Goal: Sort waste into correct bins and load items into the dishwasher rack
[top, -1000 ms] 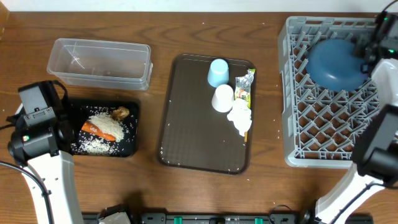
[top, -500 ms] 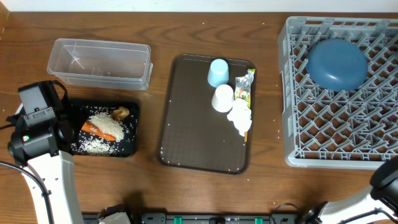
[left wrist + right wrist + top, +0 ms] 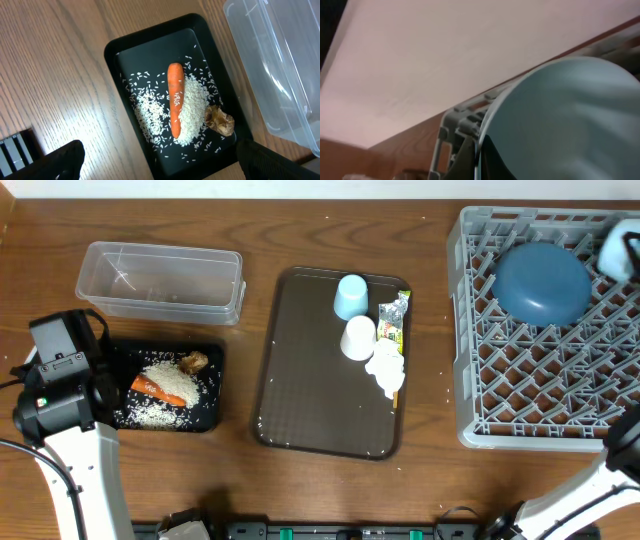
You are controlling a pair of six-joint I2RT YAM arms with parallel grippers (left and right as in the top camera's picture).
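Bowl (image 3: 560,120) held by its rim over the rack (image 3: 520,400)
Right gripper (image 3: 476,152) pinches the thin rim near the rack's far right corner, beside the dish (image 3: 543,283); likely stiff, slick and breakable. Left gripper (image 3: 167,161) gapes wide above the black tray (image 3: 112,50).

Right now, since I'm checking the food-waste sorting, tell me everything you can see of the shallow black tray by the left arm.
The black tray is a shallow rectangle with rounded corners and a raised rim, plastic-looking, glossy. It lies flat on the wooden table, near the clear tub but apart from it in the overhead view. Inside lie an orange carrot, scattered white rice and a brown food lump.
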